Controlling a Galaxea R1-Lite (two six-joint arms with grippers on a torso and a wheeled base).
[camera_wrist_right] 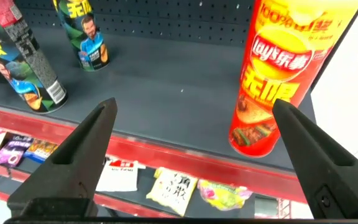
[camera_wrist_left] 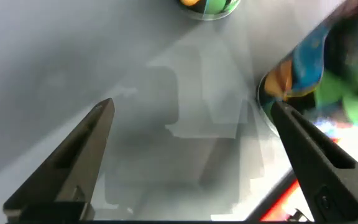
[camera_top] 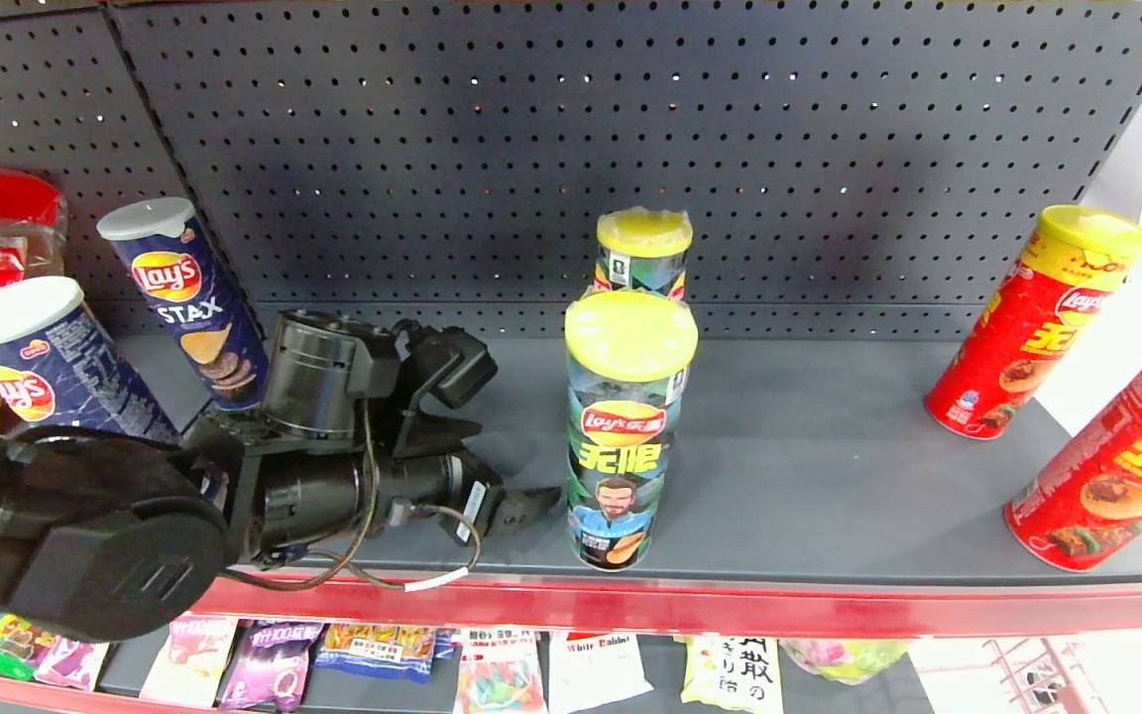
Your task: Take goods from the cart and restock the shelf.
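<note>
Lower half of rear can (camera_top: 643,248) is hiding behind front green can (camera_top: 623,426); nearer red can (camera_top: 1116,476) is running off rt edge, snack packets (camera_top: 591,669) off btm.

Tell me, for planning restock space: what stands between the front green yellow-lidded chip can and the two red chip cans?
Nothing: the head view shows bare grey shelf between the green chip can and red chip cans.

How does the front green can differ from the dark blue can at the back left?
The green can has a yellow lid, the dark blue can a pale grey one. The green can stands near the front edge of the shelf, the dark blue can back by the pegboard. Both are upright tubes.
</note>
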